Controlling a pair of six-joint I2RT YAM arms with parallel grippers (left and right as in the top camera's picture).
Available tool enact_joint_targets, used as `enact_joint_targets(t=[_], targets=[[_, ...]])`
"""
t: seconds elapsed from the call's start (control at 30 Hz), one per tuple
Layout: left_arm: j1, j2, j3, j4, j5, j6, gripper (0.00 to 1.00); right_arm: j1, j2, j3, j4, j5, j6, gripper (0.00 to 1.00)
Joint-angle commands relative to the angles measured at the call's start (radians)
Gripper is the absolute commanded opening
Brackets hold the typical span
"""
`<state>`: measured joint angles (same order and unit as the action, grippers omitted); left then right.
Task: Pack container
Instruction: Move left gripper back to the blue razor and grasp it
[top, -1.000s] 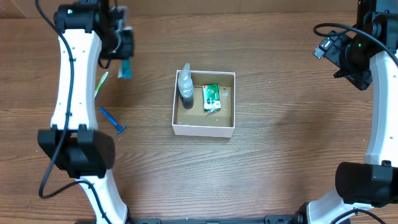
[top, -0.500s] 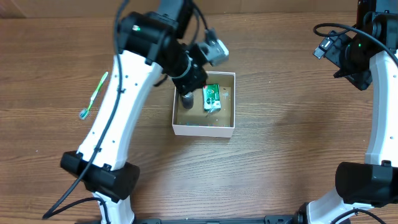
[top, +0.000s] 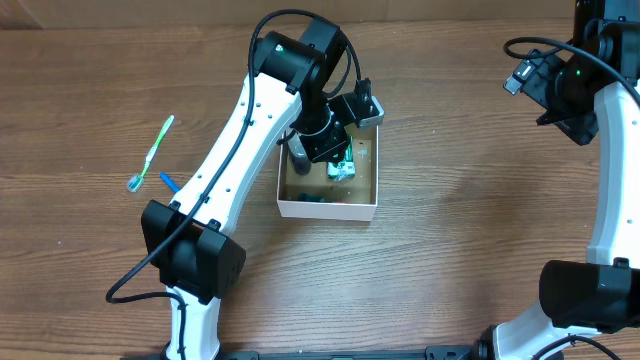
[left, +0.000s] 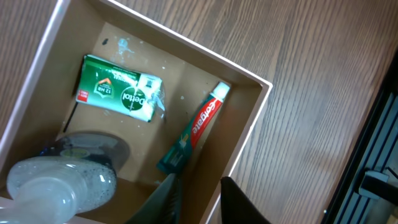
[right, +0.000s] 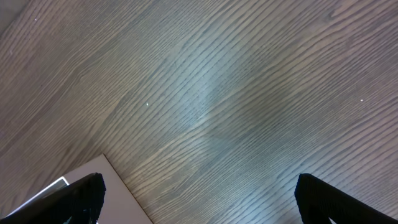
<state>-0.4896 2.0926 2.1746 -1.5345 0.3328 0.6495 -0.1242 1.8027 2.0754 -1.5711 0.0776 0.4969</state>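
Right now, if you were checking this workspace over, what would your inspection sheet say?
Surface: wooden table, plain wood grain.
Job's things: container holds a green soap box, a toothpaste tube and a bottle.
Clutter: green toothbrush and a blue item, mostly hidden by the left arm, lie on the table outside the container.
Grippers: left gripper open above the container; right gripper open over the table.
Cables: black cable loops above the left arm.
Surroundings: nothing seen.

Dettol on soap box (left: 118, 95), Colgate on tube (left: 200, 124)
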Motion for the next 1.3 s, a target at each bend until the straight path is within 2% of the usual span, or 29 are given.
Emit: enact_joint_targets(t=[0.0, 0.17, 0.27, 0.37, 0.4, 0.53, 0.57, 0.63, 0.77, 0.9, 0.97, 1.0, 1.07, 1.27], targets=[[0.002, -0.051, 0.041, -0.003, -0.008, -0.058, 0.29, -0.002, -0.009, 0.006, 0.002, -0.002, -0.003, 1.0], [0.053, -0.13, 0.042, -0.011, -0.05, -0.153, 0.34, -0.002, -0.009, 0.006, 0.002, -0.002, -0.003, 1.0], [0.121, -0.204, 0.042, -0.02, -0.106, -0.25, 0.35, -0.002, -0.009, 0.006, 0.002, -0.002, -0.003, 1.0], [0.207, -0.266, 0.042, -0.045, -0.232, -0.402, 0.38, -0.002, -0.009, 0.006, 0.002, -0.002, -0.003, 1.0], [0.241, -0.281, 0.042, -0.062, -0.271, -0.46, 0.4, -0.002, -0.009, 0.006, 0.002, -0.002, -0.003, 1.0], [0.382, -0.297, 0.026, -0.113, -0.306, -0.625, 0.65, -0.002, -0.009, 0.006, 0.002, -0.002, -0.003, 1.0], [0.412, -0.295, 0.008, -0.115, -0.316, -0.667, 0.67, -0.002, -0.009, 0.006, 0.002, -0.002, -0.003, 1.0], [0.463, -0.291, -0.042, -0.103, -0.344, -0.742, 0.64, -0.002, -0.009, 0.006, 0.002, -0.002, -0.003, 1.0], [0.525, -0.29, -0.22, 0.005, -0.348, -0.819, 0.65, -0.002, -0.009, 0.006, 0.002, -0.002, -0.003, 1.0], [0.554, -0.29, -0.438, 0.14, -0.348, -0.951, 0.68, -0.002, -0.009, 0.006, 0.002, -0.002, -0.003, 1.0], [0.555, -0.29, -0.562, 0.251, -0.34, -0.982, 0.73, -0.002, -0.009, 0.006, 0.002, -0.002, -0.003, 1.0], [0.555, -0.29, -0.604, 0.289, -0.343, -0.995, 0.79, -0.002, -0.009, 0.006, 0.002, -0.002, -0.003, 1.0], [0.555, -0.29, -0.691, 0.367, -0.343, -1.014, 0.81, -0.002, -0.009, 0.006, 0.002, -0.002, -0.003, 1.0], [0.555, -0.29, -0.872, 0.515, -0.345, -1.065, 0.78, -0.002, -0.009, 0.006, 0.002, -0.002, -0.003, 1.0]])
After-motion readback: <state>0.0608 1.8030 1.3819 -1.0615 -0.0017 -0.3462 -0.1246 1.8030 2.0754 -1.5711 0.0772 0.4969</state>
